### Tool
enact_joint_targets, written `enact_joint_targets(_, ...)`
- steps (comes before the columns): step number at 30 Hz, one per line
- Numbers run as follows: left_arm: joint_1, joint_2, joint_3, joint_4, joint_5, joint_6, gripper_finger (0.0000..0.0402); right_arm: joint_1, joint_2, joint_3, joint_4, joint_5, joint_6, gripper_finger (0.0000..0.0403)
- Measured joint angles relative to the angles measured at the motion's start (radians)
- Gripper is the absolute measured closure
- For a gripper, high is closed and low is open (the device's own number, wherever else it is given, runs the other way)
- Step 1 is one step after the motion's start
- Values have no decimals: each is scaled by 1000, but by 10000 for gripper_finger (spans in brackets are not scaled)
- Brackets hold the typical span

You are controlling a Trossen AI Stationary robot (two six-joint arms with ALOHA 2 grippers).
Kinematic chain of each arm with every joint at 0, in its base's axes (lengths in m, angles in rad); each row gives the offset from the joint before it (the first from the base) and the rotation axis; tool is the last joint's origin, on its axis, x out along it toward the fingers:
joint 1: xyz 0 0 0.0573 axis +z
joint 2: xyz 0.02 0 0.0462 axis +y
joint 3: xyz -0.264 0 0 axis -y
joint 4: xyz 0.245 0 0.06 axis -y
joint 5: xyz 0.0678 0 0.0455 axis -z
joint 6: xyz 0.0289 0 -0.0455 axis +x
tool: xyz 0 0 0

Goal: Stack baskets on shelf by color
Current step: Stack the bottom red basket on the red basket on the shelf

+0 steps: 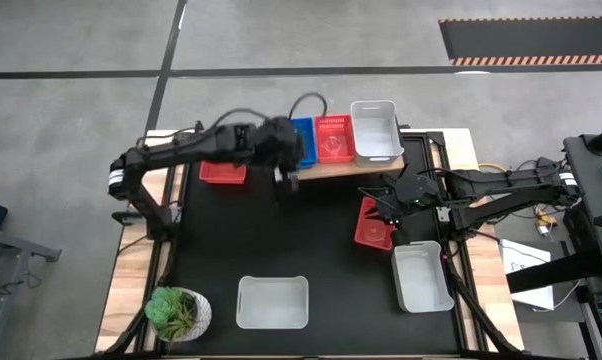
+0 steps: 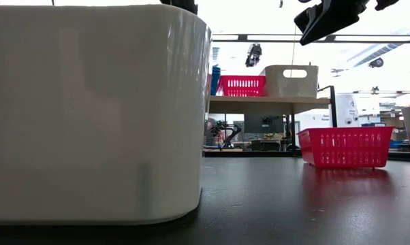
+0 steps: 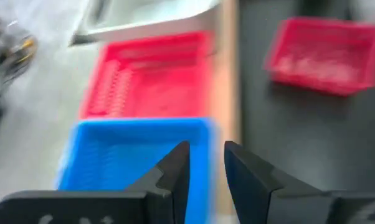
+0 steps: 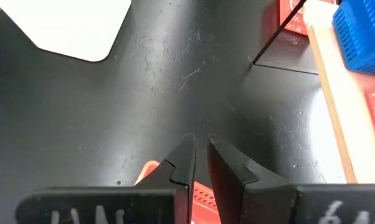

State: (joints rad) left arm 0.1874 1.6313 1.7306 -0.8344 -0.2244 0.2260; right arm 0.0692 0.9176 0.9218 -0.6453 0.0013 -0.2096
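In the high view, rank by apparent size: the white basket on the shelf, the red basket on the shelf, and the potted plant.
1. White basket on the shelf.
2. Potted plant.
3. Red basket on the shelf.

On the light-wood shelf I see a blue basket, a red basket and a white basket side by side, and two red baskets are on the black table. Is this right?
Yes. The light-wood shelf holds the blue plastic basket, red plastic basket and white plastic basket side by side. And the high view shows two red baskets on the black table.
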Motion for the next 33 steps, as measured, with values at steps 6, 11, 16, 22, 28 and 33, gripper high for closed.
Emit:
enact_joint_targets(6, -189, -60, -186, 208, 8, 15, 318, 0, 0, 0, 55, 0, -11, 369)
enact_joint_targets(11, -320, -111, -389, 450, 13, 90, 318, 7, -1, -60, 215, -7, 43, 369)
enact_joint_targets(16, -355, -195, -557, 703, 16, 143, 318, 47, 1, -205, 322, -37, 202, 369)
enact_joint_targets(22, -356, -329, -766, 967, 69, 200, 318, 131, 6, -323, 455, 31, 436, 369)
enact_joint_targets(28, -354, -462, -939, 1157, 64, 201, 318, 193, 46, -282, 331, 143, 681, 369)
enact_joint_targets(33, -351, -571, -989, 1203, 56, 199, 318, 193, 109, -160, 84, 156, 788, 369)
